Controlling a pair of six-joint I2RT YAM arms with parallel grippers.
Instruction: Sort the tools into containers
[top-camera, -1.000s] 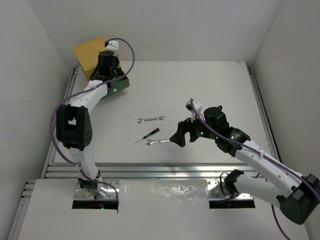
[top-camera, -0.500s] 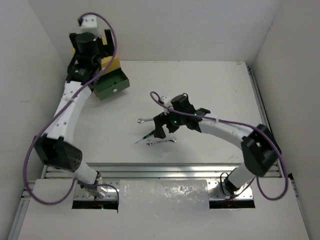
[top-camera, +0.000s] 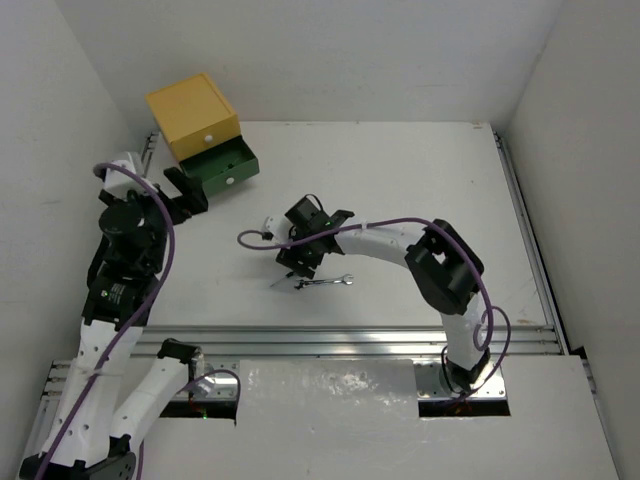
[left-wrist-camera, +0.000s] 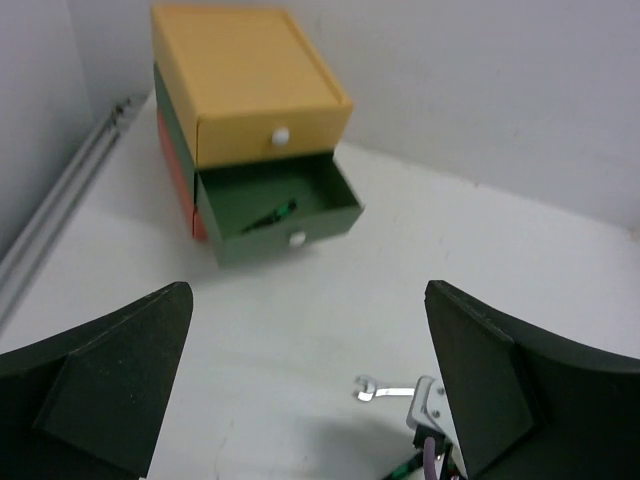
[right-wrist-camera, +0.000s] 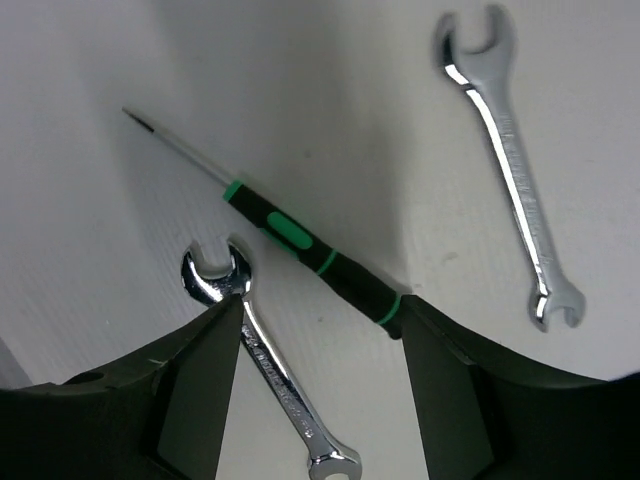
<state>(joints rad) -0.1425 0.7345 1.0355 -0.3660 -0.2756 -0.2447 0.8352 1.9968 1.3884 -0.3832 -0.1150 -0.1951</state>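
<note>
The containers stand stacked at the back left: a yellow drawer (top-camera: 190, 112) on top, the green drawer (left-wrist-camera: 285, 200) pulled out, an orange-red one (left-wrist-camera: 198, 218) at the bottom. A green-handled screwdriver (left-wrist-camera: 272, 215) lies in the green drawer. My left gripper (left-wrist-camera: 310, 390) is wide open and holds nothing, drawn back from the stack. My right gripper (right-wrist-camera: 320, 305) hangs low over the tools, jaws apart. One silver wrench (right-wrist-camera: 270, 370) lies between its fingers. The black-and-green screwdriver (right-wrist-camera: 310, 255) touches the right finger with its handle end. A second wrench (right-wrist-camera: 510, 165) lies just beyond.
A metal rail (top-camera: 350, 335) runs along the table's near edge, and another (top-camera: 525, 220) along the right side. White walls close in the left, back and right. The right arm's purple cable (top-camera: 255, 237) loops over the table beside the tools.
My left arm has pulled back from the drawers to the near left, and its gripper has opened wide. My right gripper has moved left over the tools, and its jaws have narrowed.
</note>
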